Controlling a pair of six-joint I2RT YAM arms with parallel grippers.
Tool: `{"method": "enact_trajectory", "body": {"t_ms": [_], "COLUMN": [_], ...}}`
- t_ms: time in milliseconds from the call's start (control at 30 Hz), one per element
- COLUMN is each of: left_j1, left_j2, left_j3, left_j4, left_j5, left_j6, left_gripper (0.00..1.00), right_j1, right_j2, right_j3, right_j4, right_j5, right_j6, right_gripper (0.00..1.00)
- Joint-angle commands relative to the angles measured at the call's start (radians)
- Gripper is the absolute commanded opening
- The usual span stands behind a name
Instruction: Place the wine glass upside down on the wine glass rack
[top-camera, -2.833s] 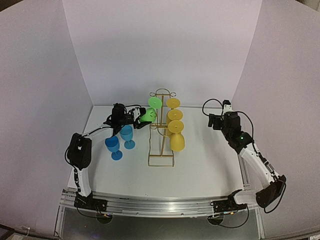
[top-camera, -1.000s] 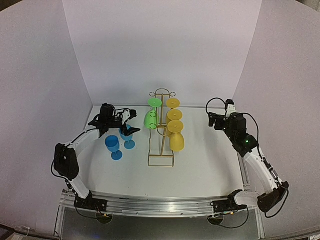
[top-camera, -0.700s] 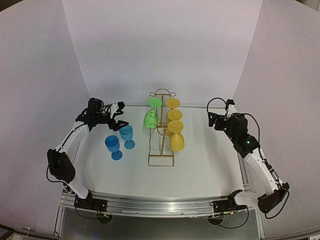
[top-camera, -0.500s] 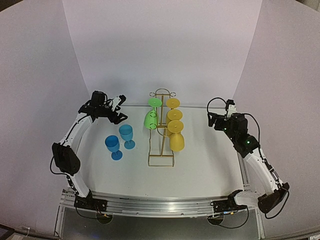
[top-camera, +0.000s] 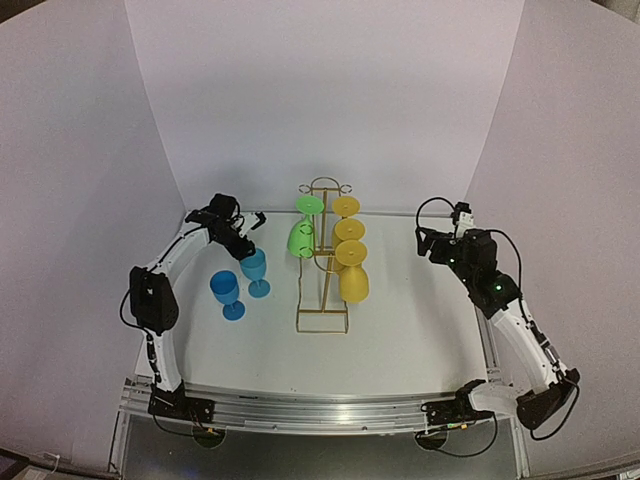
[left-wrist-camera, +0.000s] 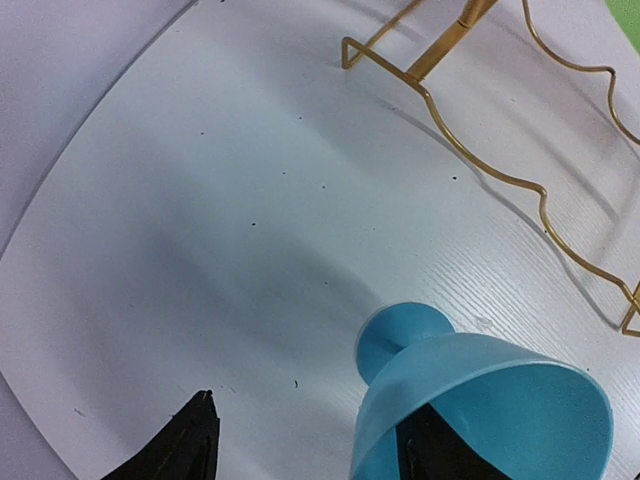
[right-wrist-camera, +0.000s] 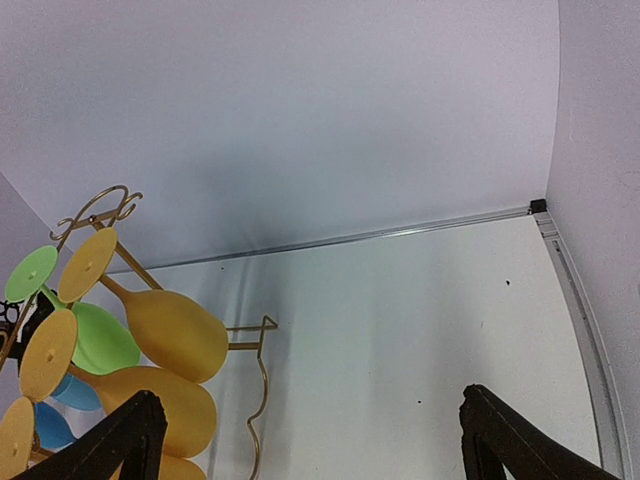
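Observation:
The gold wine glass rack (top-camera: 322, 290) stands mid-table; its base wire shows in the left wrist view (left-wrist-camera: 487, 172). One green wine glass (top-camera: 300, 239) hangs upside down on its left side and three yellow glasses (top-camera: 353, 283) on its right. Two blue wine glasses stand upright left of the rack, one farther back (top-camera: 254, 268) and one nearer (top-camera: 228, 291). My left gripper (top-camera: 243, 231) is open just behind and above the back blue glass (left-wrist-camera: 480, 400), whose rim covers my right fingertip. My right gripper (top-camera: 438, 246) is open and empty, right of the rack.
White walls close the table at the back and both sides. The right wrist view shows the rack's arched top (right-wrist-camera: 100, 206), the yellow glasses (right-wrist-camera: 170, 330), a green bowl (right-wrist-camera: 102, 340) and bare table up to the back wall seam.
My left gripper let go of the green glass, which now hangs on the rack. The arm swung back to the left and then came in over the back blue glass. The right arm barely moved.

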Motion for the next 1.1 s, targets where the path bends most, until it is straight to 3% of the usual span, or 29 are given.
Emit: {"method": "enact_trajectory", "body": {"t_ms": [0, 100, 300, 467, 633, 833, 1067], "left_j1": [-0.010, -0.012, -0.018, -0.017, -0.011, -0.028, -0.167], "left_j2": [0.011, 0.007, -0.020, -0.091, -0.213, -0.465, -0.788], "left_j3": [0.024, -0.007, -0.021, -0.026, -0.060, -0.263, -0.819], "left_j4": [0.030, 0.046, 0.063, 0.075, 0.198, 0.730, 1.516], "left_j5": [-0.035, -0.034, -0.020, -0.077, -0.216, -0.343, -0.080], "left_j6": [0.022, 0.041, 0.030, 0.048, 0.076, 0.188, 0.642], "left_gripper": [0.54, 0.40, 0.03, 0.00, 0.00, 0.00, 0.00], "right_j1": [-0.004, -0.003, -0.003, -0.003, -0.003, -0.003, -0.002], "right_j2": [-0.041, -0.052, -0.054, -0.058, -0.054, -0.027, 0.043], "right_j3": [-0.015, -0.023, -0.019, -0.010, 0.012, 0.087, 0.238], "right_j4": [-0.012, -0.015, -0.019, -0.023, -0.024, -0.024, -0.019], "right_j5": [-0.009, 0.000, -0.004, -0.002, -0.008, -0.046, -0.203], "right_j6": [0.022, 0.023, 0.026, 0.029, 0.048, 0.116, 0.259], "right_gripper": [0.97, 0.97, 0.97, 0.97, 0.97, 0.97, 0.98]}}
